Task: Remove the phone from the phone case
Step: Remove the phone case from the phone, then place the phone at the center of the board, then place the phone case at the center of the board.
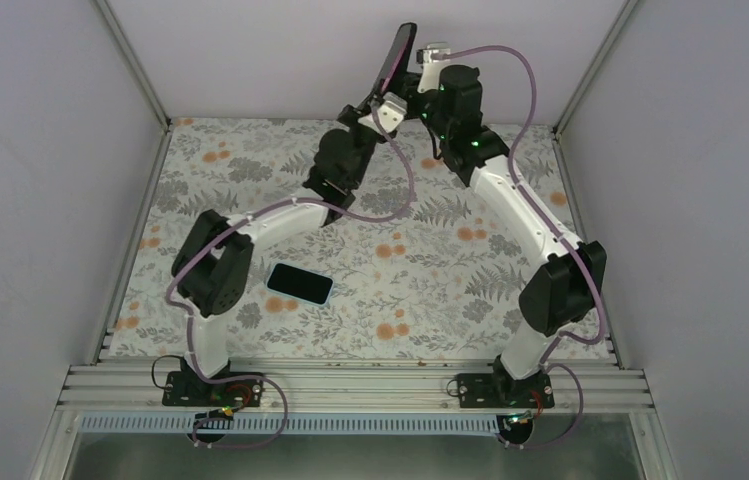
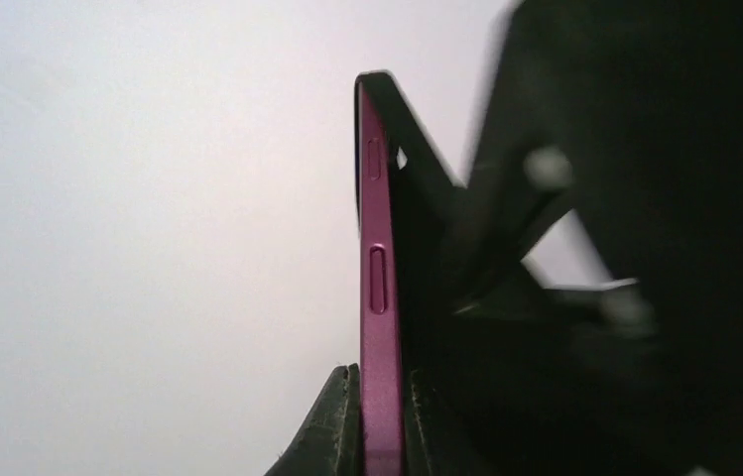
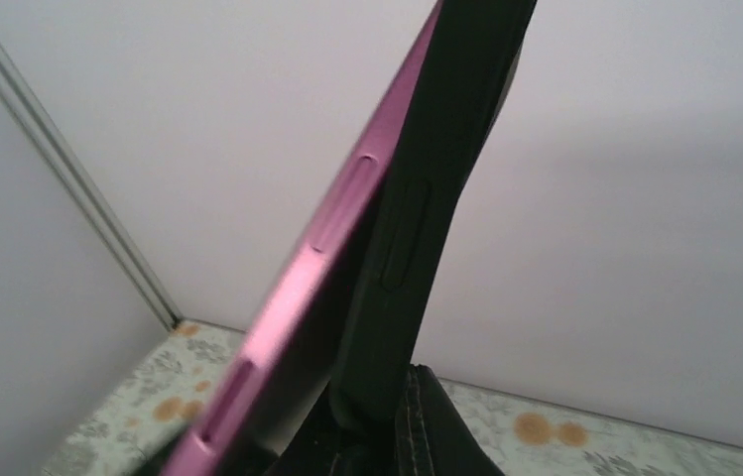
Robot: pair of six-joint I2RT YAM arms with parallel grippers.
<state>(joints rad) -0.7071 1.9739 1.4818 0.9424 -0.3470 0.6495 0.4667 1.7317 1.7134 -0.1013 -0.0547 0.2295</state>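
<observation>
Soft, even light across the top view — only faint shadows on the surface (image 1: 420, 300). Left wrist view is washed pale, the dark mass at right heavily blurred; the phone (image 2: 379, 297) edge reads sharp — softer up close in the right wrist view.

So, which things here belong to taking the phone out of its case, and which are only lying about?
Job: slim pink metal-edged phone, held by the left gripper; black phone case, held by the right gripper.
Lying about: flat dark rectangular slab with a bluish edge, on the flower-patterned table.
</observation>
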